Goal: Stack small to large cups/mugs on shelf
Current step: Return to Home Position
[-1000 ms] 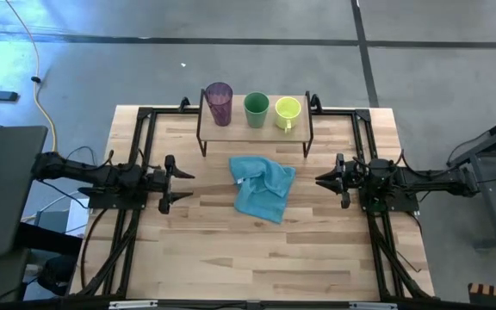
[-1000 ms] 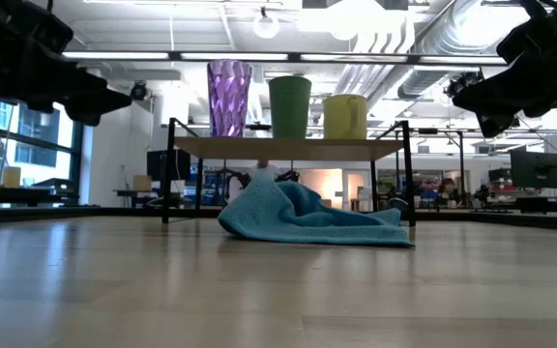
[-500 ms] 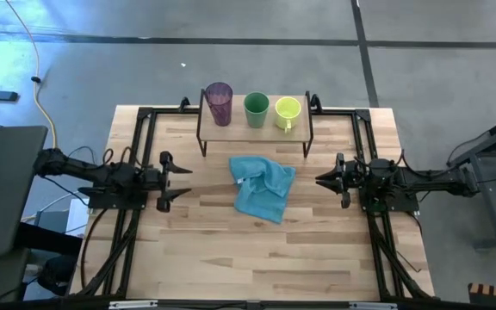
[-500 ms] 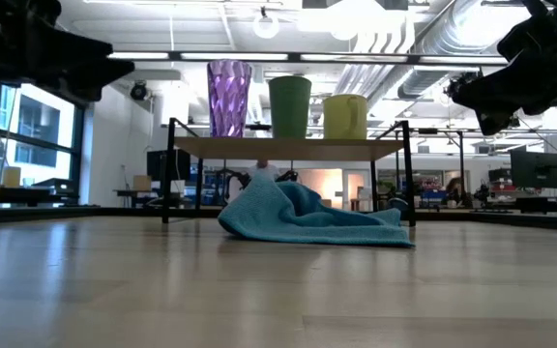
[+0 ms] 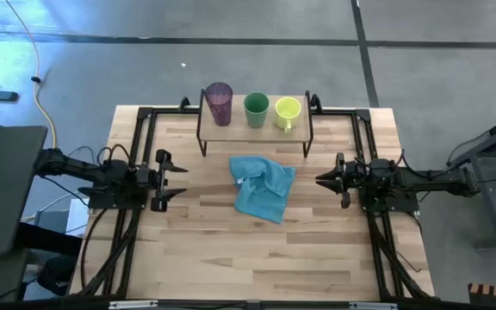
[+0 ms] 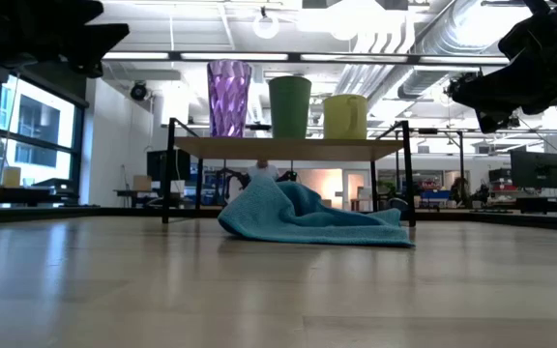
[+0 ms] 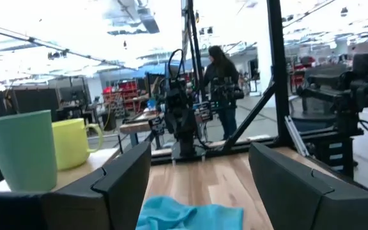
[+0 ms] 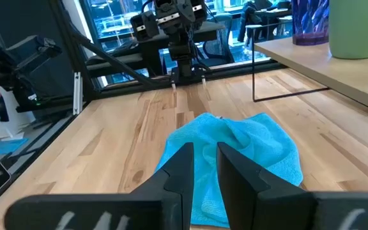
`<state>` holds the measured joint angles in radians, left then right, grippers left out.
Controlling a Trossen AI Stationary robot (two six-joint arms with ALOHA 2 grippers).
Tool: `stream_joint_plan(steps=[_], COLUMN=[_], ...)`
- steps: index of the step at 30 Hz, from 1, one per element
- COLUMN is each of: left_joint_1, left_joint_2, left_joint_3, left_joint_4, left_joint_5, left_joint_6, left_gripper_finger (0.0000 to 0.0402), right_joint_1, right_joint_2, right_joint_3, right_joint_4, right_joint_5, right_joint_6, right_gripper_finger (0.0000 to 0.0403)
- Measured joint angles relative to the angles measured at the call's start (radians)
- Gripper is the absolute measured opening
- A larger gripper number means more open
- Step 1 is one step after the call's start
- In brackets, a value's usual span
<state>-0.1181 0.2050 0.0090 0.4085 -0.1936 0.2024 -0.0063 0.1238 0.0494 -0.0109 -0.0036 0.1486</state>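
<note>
A purple tumbler [image 5: 220,103], a green cup [image 5: 256,109] and a yellow-green mug [image 5: 288,112] stand upright in a row on the shelf [image 5: 231,126] at the table's far middle. They also show in the low view: tumbler [image 6: 228,97], cup [image 6: 289,106], mug [image 6: 345,116]. My left gripper [image 5: 179,181] is open and empty, raised over the table's left part and pointing right. My right gripper [image 5: 320,180] is slightly open and empty over the right part, pointing left. Both are well apart from the shelf.
A crumpled light blue cloth [image 5: 263,186] lies on the table just in front of the shelf, between the two grippers. It also shows in the right wrist view [image 8: 235,160]. Black frame rails [image 5: 136,138] run along both table sides. A person [image 7: 219,83] stands in the room beyond.
My left gripper has drawn back toward the table's left edge and risen, still open. The right arm, the cups and the cloth have kept still.
</note>
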Motion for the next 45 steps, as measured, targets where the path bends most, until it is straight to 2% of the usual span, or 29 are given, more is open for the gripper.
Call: stream_joint_plan(steps=[7,14,18,23,45], left_joint_1=[0.004,0.068,0.066,0.066,0.066], left_joint_2=[0.004,-0.004,-0.069,-0.204,-0.199], left_joint_3=[0.000,0.000,0.000,0.000,0.000], left_joint_4=[0.118,0.129,0.134,-0.007,0.015], left_joint_5=[0.007,0.055,0.027,0.021,0.135], left_joint_6=[0.073,0.045,0.111,0.115,0.197], left_gripper_finger=[0.0255,0.0255,0.0255,0.0255,0.0255], right_joint_1=[0.000,0.000,0.000,0.001,0.000], right_joint_2=[0.000,0.000,0.000,0.000,0.000], right_joint_3=[0.000,0.000,0.000,0.000,0.000], right_joint_4=[0.000,0.018,0.047,0.052,0.069], right_joint_5=[0.000,0.000,-0.023,-0.076,-0.052], right_joint_6=[-0.015,-0.018,-0.018,-0.010,-0.018], right_gripper_finger=[0.0057,0.0057,0.0057,0.0057,0.0057])
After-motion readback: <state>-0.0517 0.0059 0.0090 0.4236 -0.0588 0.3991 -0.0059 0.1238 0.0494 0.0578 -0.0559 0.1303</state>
